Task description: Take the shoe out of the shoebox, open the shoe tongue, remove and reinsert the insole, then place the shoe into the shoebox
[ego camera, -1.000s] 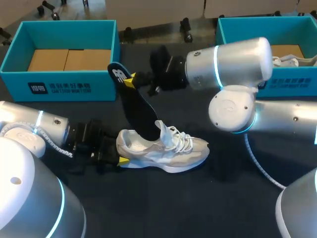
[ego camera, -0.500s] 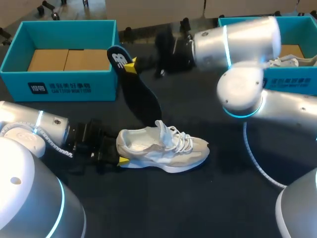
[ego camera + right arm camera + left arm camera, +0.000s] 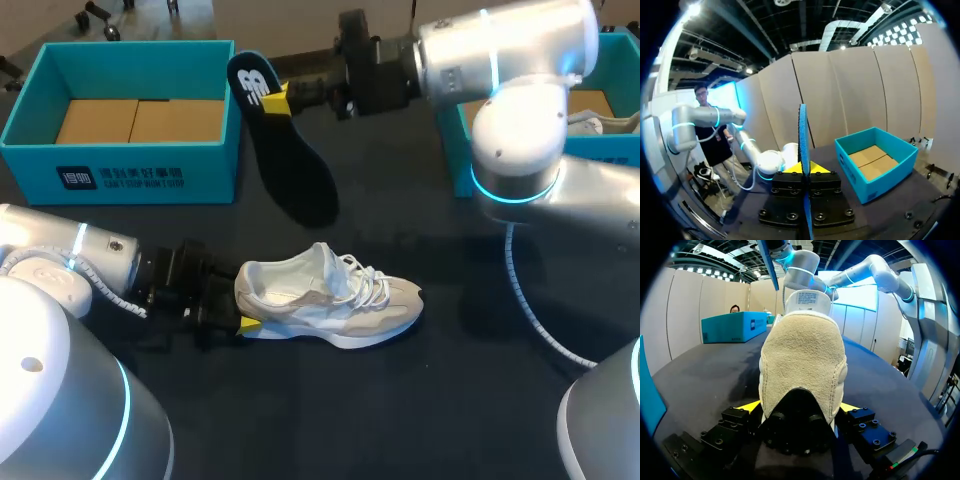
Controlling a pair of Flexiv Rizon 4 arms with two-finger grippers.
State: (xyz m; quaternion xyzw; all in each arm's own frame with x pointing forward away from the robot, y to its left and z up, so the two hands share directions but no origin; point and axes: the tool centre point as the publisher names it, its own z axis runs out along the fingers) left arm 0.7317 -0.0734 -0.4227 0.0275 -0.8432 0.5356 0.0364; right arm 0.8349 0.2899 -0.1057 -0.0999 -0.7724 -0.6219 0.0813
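Shoe (image 3: 330,300): one white and beige trainer lay on its sole on the dark table (image 3: 430,400), outside both boxes, toe toward the right arm's side and heel toward the left arm; its tongue stood up and its opening was bare.
Second shoe (image 3: 585,124): one more white shoe showed in part inside the right-hand box.
Insole (image 3: 290,165): one, black with a blue edge, out of the shoe and held tilted, printed heel end up and toe end down; its lower end hung apart from the shoe, just beside the left-hand box. It hung clear of the table.
Shoeboxes: two, both teal and open-topped; the left-hand box (image 3: 130,175) showed only its cardboard floor, and the right-hand box (image 3: 612,172) was partly hidden by the right arm.
Left gripper (image 3: 240,325): low on the table at the heel; in the left wrist view (image 3: 800,407) a yellow tip pressed each side of the heel (image 3: 802,360), clamping it.
Right gripper (image 3: 278,100): reached across from the right, near the left-hand box; in the right wrist view (image 3: 804,169) both fingers pinched the insole's (image 3: 802,135) upper end, seen edge-on.
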